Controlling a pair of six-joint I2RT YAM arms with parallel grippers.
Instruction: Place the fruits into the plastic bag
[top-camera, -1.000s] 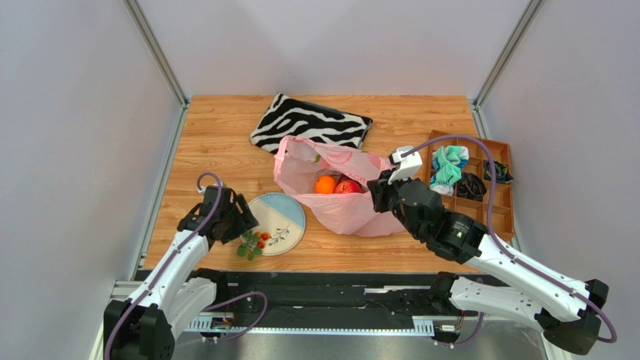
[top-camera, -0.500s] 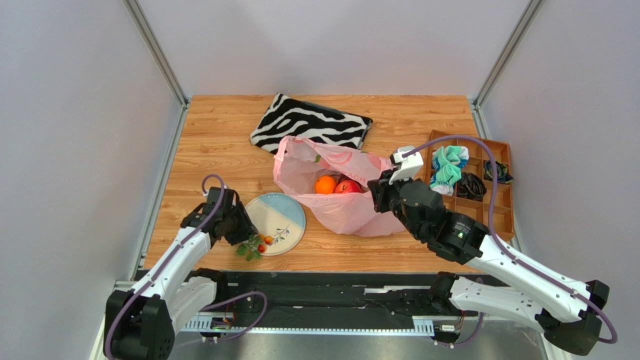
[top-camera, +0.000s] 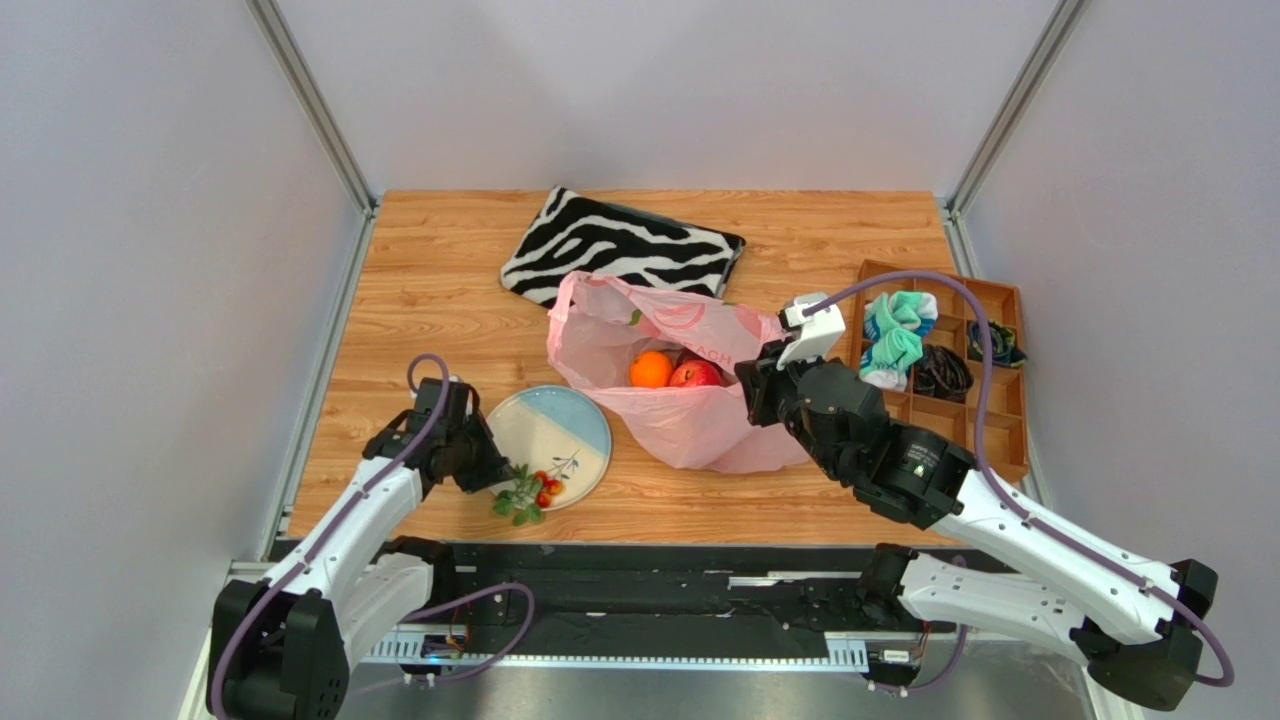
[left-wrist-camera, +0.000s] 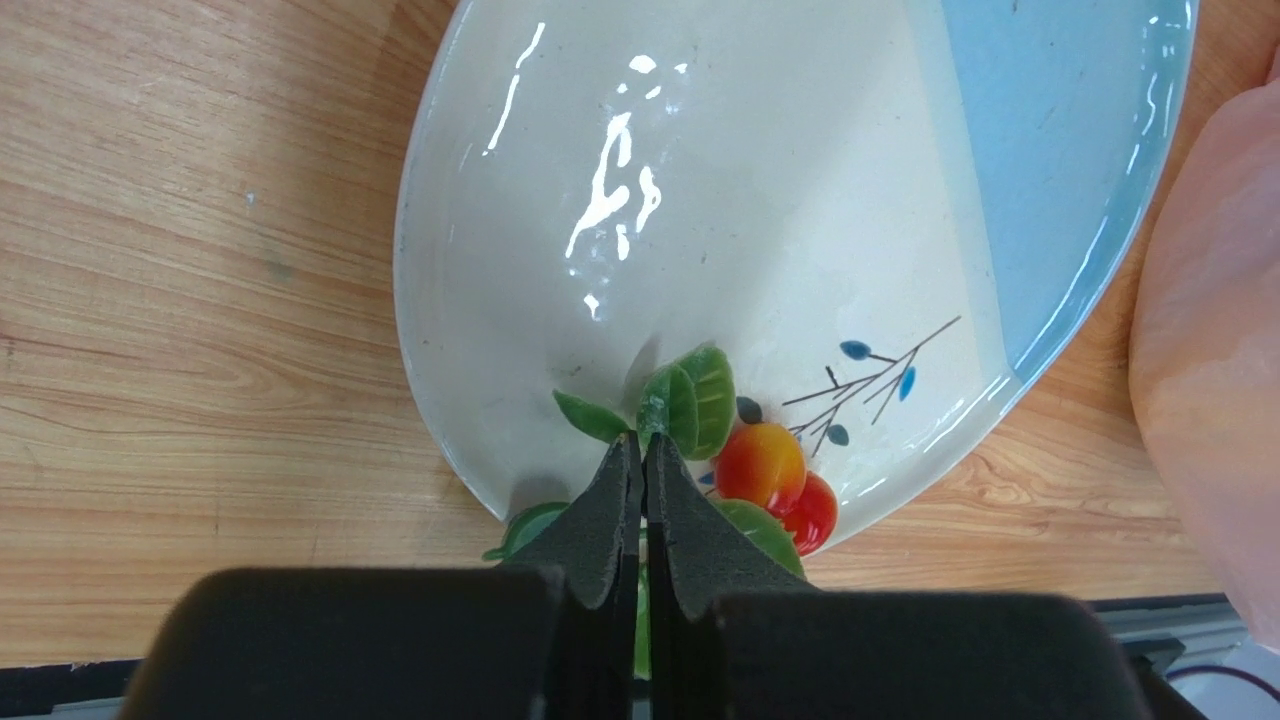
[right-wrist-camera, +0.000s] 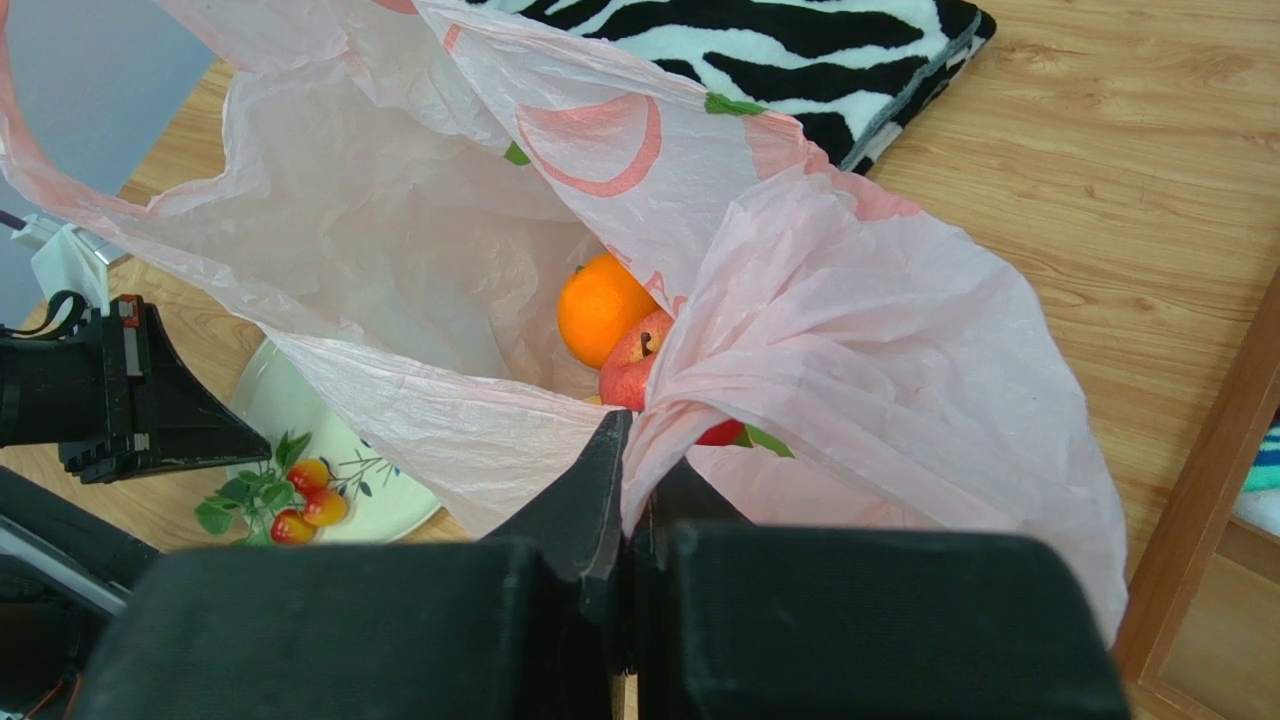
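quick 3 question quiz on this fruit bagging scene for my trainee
1. True or false: the left gripper is shut on the berry sprig at the near rim of the plate.
2. What does the right gripper pinch? A the rim of the plastic bag; B the zebra pouch; C the wooden tray.
3. Which two fruits show inside the bag?
Key: 1 true; 2 A; 3 the orange and the red apple.
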